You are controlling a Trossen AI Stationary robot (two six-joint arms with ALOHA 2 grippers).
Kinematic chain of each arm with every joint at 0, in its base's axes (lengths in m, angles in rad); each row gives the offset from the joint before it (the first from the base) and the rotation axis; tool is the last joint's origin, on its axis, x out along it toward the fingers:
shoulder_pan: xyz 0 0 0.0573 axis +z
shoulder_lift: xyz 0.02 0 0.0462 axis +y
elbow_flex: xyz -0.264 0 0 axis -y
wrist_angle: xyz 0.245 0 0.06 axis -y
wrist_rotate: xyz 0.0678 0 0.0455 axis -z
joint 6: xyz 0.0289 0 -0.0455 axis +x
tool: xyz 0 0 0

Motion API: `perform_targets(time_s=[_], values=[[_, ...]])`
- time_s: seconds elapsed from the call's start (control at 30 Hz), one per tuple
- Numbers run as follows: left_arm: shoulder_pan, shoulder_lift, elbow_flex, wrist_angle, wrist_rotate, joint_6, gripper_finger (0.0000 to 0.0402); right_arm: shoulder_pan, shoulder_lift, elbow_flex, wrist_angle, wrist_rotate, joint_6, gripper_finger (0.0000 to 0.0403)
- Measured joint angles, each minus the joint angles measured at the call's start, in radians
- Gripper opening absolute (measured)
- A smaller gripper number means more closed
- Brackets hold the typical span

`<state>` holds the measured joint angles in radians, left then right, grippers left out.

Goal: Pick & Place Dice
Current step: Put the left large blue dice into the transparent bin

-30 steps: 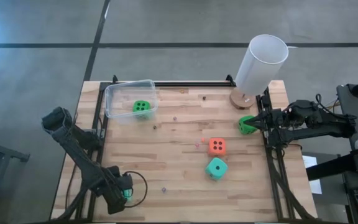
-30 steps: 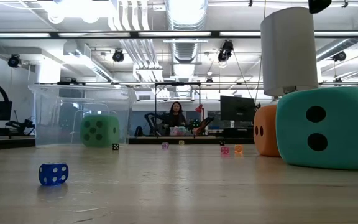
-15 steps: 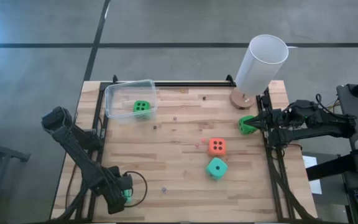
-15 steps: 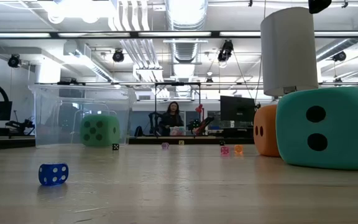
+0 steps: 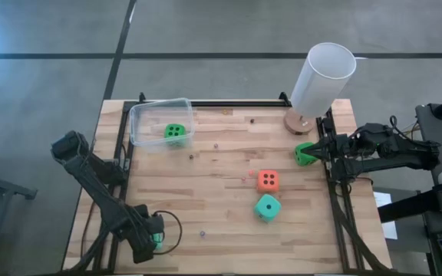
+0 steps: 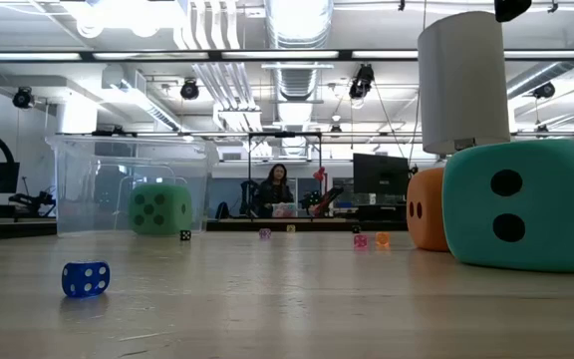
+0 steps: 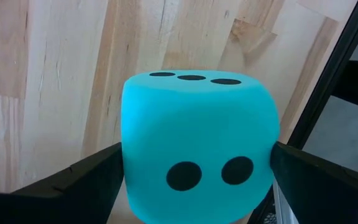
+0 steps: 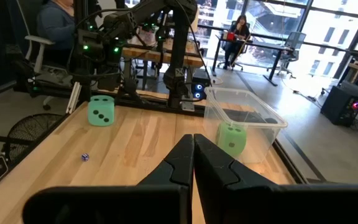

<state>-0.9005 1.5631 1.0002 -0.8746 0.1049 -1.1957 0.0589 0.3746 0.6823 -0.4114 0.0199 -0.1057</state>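
1. The teal die (image 7: 197,162) sits at the desk's (image 5: 221,230) near left corner, between my left fingers (image 7: 86,177). They stand wide apart on either side of it and are not squeezing.
2. It looks soft, so I should close evenly on its flat sides, gently, then lift straight up.
3. My right fingers (image 8: 182,165) are pressed together, empty, high above a green die (image 5: 304,153).
4. The clear tub (image 5: 140,115) holds a second green die (image 5: 176,132). The desk is pale wood, and a person (image 6: 274,189) sits far off in the workshop.
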Motion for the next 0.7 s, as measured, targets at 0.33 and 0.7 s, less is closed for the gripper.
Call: perform_targets(time_s=[0.33,0.7], values=[[0.0,0.0,-0.001,0.012,0.0,0.015,0.0377,0.0,0.0,0.0,0.0,0.0,-0.002,0.0008],[0.0,0.0,-0.001,0.014,-0.008,0.018,0.0346,0.0,0.0,0.0,0.0,0.0,-0.001,0.0008]])
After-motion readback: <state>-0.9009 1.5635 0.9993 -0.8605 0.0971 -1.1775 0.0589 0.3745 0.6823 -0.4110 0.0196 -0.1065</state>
